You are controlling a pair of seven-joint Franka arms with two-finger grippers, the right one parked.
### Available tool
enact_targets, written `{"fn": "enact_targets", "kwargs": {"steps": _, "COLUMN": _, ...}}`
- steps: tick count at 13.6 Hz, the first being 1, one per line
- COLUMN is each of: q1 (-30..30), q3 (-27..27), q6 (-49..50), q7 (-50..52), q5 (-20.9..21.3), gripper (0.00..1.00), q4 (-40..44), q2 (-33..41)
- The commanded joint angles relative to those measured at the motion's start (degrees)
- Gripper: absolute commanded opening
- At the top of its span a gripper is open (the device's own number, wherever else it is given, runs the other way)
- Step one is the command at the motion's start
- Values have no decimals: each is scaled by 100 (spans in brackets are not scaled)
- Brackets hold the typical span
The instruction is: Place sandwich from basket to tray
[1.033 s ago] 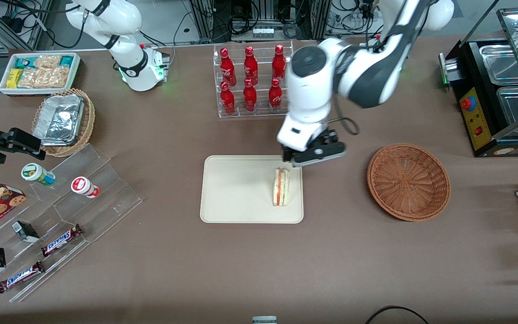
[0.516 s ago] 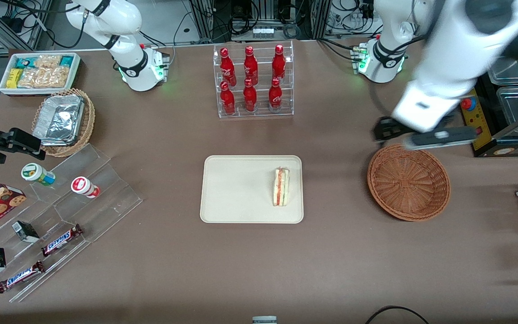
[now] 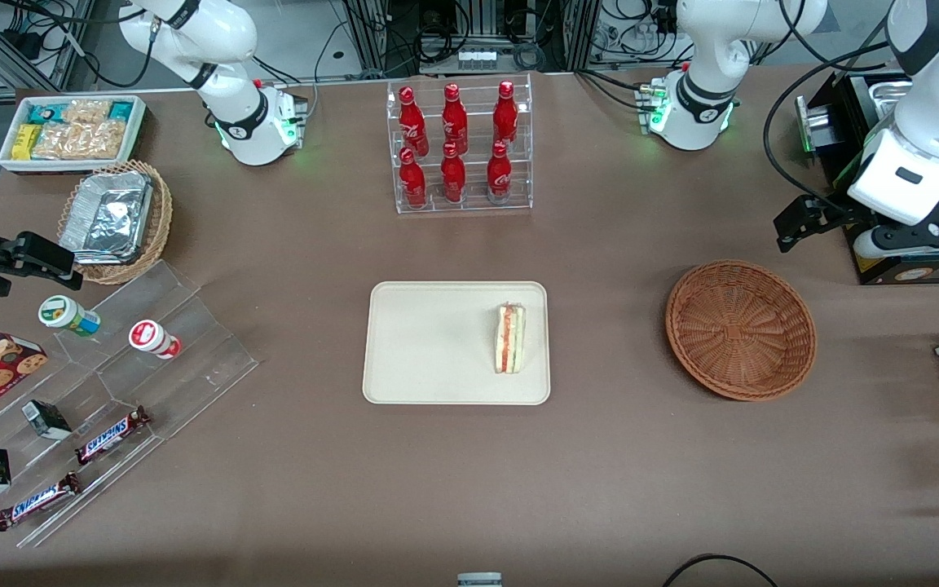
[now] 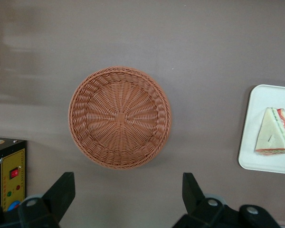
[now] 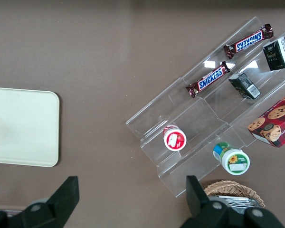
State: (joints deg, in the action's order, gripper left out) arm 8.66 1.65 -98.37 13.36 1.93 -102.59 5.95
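The end effector (image 3: pixel 795 222) hangs above the bench (image 3: pixel 616 456) at the working arm's end, just beside a black machine with a yellow panel (image 3: pixel 865 220). Its two fingers (image 4: pixel 61 192) are spread wide apart and hold nothing between them.

The basket (image 3: pixel 740 329) lies below the end effector and a little nearer to the front camera than it, resting flat on the bench. It is round, reddish-brown and woven, and no item is inside it. In the left wrist view the basket (image 4: pixel 119 117) shows whole between the two spread fingers, well apart from them.

The sandwich (image 3: pixel 509 337) is on the tray (image 3: pixel 425 346), well apart from the end effector, on the tray's side toward the working arm. It rests close to the tray edge that faces the basket, with its red and green filling layers visible along the cut side. The left wrist view shows the sandwich (image 4: pixel 274 131) as a pale wedge lying inside the rim of the tray (image 4: pixel 256 156).

A clear rack of red bottles (image 3: pixel 457 147) stands on the bench, farther from the front camera than the tray and well apart from the end effector.
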Motion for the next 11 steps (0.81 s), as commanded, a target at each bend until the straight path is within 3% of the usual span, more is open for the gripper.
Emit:
{"fn": "enact_targets", "kwargs": {"steps": 1, "q1": -136, "q3": 54, "q6": -68, "q7": -105, "q5": -88, "gripper": 100, "q4": -130, "q2": 161}}
{"fn": "enact_targets", "kwargs": {"steps": 6, "q1": -136, "q3": 143, "q6": 63, "q7": -149, "q5": -62, "gripper": 100, "q4": 282, "q2": 56}}
{"fn": "enact_targets", "kwargs": {"steps": 11, "q1": -128, "q3": 512, "q6": 231, "q7": -957, "q5": -97, "gripper": 100, "q4": 556, "q2": -41}}
